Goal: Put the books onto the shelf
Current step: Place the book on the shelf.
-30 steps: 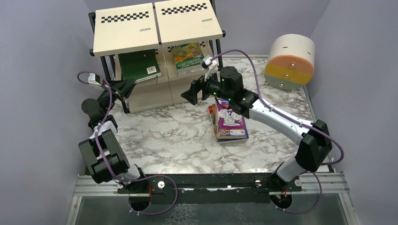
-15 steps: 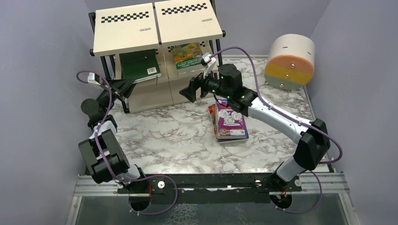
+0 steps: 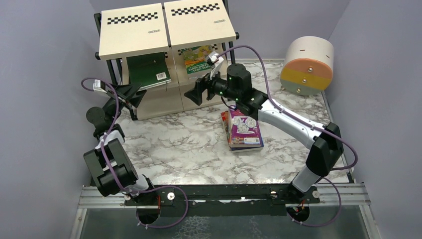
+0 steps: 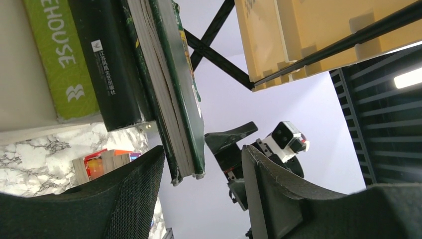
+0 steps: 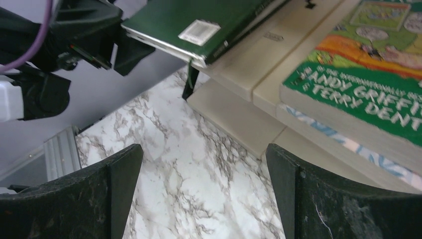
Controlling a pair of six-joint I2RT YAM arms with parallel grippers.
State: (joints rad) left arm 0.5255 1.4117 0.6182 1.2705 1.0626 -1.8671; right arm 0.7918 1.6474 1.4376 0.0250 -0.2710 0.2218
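- The left hand (image 3: 134,92) is partly open; its fingers stand on both sides of the dark green book's (image 3: 147,69) corner and do not clamp it.
- This book lies on the shelf (image 3: 130,31), at 11 o'clock on the bench (image 3: 169,144).
- The right hand (image 3: 195,92) is wide open and holds nothing.
- A stack of books (image 3: 244,130) lies on the bench, at 4 o'clock from the right hand.

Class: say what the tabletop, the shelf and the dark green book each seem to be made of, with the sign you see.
Tabletop: white with grey veins, like marble; possibly a printed laminate. Shelf: pale matt boards, probably wood or fibreboard, on thin black bars that look metal. Dark green book: paper, page edges showing, under a smooth card cover.
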